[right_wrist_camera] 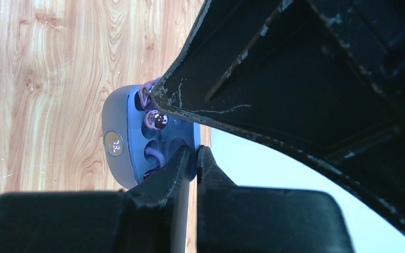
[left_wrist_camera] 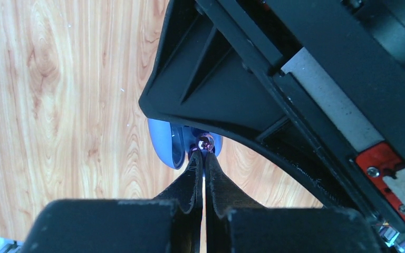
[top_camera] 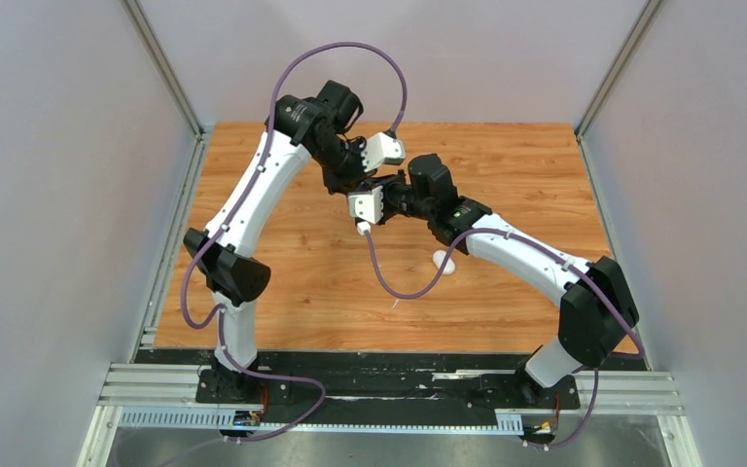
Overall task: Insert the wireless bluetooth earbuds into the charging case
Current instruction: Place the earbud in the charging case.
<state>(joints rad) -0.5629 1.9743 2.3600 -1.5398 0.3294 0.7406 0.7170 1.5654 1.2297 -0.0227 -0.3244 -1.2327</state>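
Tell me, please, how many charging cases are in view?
2. The open blue case is pinched by the right fingers, the left fingers holding a purple earbud to it; the white case lies on the table by the right arm. More may be hidden.

At the far middle of the table (top_camera: pixel 302 292), the right gripper (right_wrist_camera: pixel 192 154) grips the charging case (right_wrist_camera: pixel 117 121) by its rim, and the left gripper (left_wrist_camera: pixel 202 156) holds an earbud (left_wrist_camera: pixel 206 142) against it. Nearer and to the right lies a second case (top_camera: pixel 444 261).

Light wood-grain table (top_camera: pixel 282 292), seen from above.
One white pebble-shaped case (top_camera: pixel 444 261) lies on it, right of centre.
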